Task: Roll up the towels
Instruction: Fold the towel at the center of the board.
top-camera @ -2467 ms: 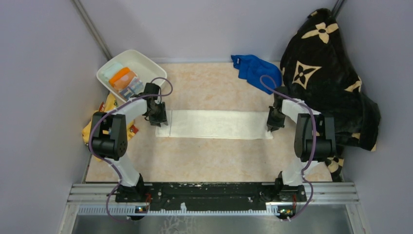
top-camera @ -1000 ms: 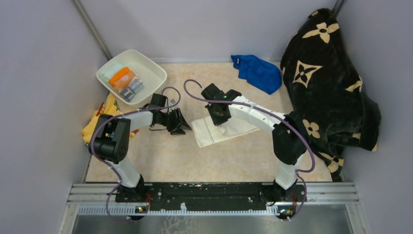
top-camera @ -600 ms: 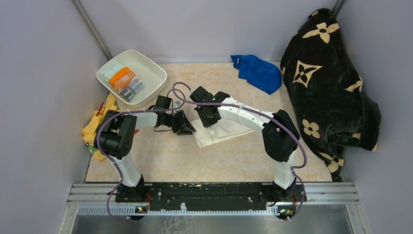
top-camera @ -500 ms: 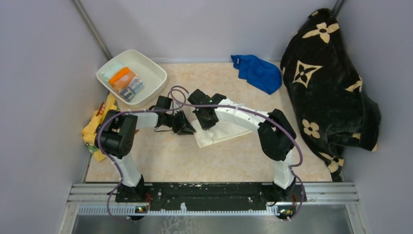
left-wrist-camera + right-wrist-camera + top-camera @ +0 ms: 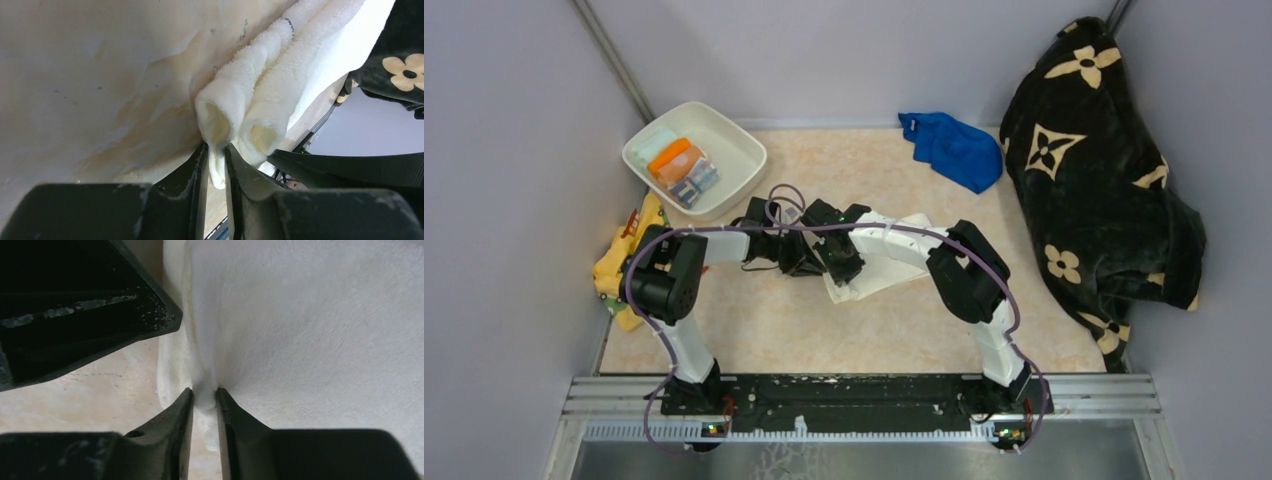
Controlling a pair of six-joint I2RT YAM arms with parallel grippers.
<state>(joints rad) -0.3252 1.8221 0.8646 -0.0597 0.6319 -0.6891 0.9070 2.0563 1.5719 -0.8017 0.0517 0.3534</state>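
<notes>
The right gripper (image 5: 204, 392) has slid left to meet the left gripper (image 5: 216, 150) at the folded white towel (image 5: 325, 330), both pinching its edge.

No legible text, label, brand or number in any view. Printed cloth (image 5: 686, 172) in tray (image 5: 730, 133) at 10 o'clock shows coloured markings, too small to read.

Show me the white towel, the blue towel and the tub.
white towel (image 5: 876, 277), top view, flat part by its near edge
blue towel (image 5: 954, 150), top view, middle of the heap
tub (image 5: 732, 155), top view, bare inner floor
</notes>
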